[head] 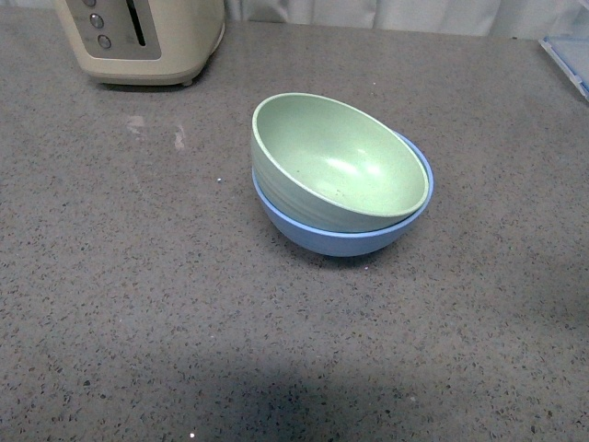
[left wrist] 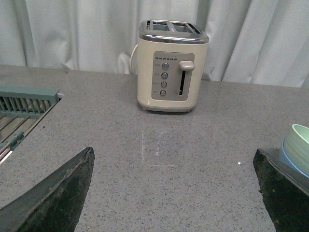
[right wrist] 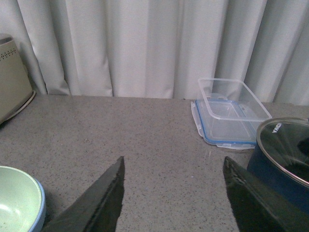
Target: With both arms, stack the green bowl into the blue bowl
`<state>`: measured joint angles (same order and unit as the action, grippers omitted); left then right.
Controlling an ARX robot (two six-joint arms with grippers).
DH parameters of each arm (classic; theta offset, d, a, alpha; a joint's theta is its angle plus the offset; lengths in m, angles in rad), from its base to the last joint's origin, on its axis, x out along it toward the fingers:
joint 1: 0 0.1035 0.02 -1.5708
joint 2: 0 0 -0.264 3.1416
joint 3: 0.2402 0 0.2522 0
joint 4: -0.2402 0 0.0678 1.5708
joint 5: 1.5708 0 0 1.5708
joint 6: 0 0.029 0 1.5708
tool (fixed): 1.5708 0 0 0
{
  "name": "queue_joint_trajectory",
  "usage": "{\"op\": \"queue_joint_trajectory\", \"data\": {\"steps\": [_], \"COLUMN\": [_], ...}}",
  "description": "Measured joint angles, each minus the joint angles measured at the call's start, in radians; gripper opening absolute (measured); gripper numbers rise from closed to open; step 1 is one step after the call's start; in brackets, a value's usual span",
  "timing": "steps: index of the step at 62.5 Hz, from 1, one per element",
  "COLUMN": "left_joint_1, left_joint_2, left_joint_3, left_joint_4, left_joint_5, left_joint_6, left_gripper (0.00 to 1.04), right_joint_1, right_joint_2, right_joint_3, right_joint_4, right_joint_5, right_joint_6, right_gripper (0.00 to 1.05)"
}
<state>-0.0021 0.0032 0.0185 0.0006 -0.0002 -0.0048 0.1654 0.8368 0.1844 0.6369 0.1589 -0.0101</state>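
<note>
The pale green bowl point(head: 336, 161) sits tilted inside the blue bowl point(head: 345, 235) at the middle of the counter, its left side raised above the blue rim. Neither arm shows in the front view. My left gripper point(left wrist: 174, 157) is open over bare counter, with the green bowl point(left wrist: 299, 145) and blue bowl point(left wrist: 289, 162) at the frame's right edge beside one finger. My right gripper point(right wrist: 171, 164) is open too, nothing between its fingers; the green bowl point(right wrist: 17, 203) with the blue rim point(right wrist: 42, 208) around it lies beside it at the frame's lower left.
A cream toaster point(head: 143, 37) point(left wrist: 171, 65) stands at the back left. A green dish rack point(left wrist: 24, 108) lies off the left arm's side. A clear lidded container point(right wrist: 229, 113) point(head: 569, 55) and a dark blue pot with glass lid point(right wrist: 285, 159) are at the right. Curtains hang behind.
</note>
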Motion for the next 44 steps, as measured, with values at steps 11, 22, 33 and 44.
{"op": "queue_joint_trajectory", "data": {"steps": [11,22,33,44], "left_joint_1": [0.0,0.0,0.0,0.0], "left_joint_2": [0.0,0.0,0.0,0.0], "left_joint_3": [0.0,0.0,0.0,0.0], "left_joint_4": [0.0,0.0,0.0,0.0], "left_joint_5": [0.0,0.0,0.0,0.0], "left_joint_6": [0.0,0.0,0.0,0.0], "left_gripper": [0.98,0.98,0.98,0.98], "right_joint_1": [-0.047,-0.123,-0.164,-0.164], "right_joint_2": [-0.106,-0.204,-0.326,-0.389], "right_joint_3": [-0.066,-0.106,-0.142,-0.18], "right_joint_4": [-0.034,-0.092,-0.176,-0.192], "right_joint_5": [-0.044,-0.146,-0.158,-0.158], "right_joint_6": [0.0,0.0,0.0,0.0], "right_gripper": [0.26,0.01,0.01,0.01]}}
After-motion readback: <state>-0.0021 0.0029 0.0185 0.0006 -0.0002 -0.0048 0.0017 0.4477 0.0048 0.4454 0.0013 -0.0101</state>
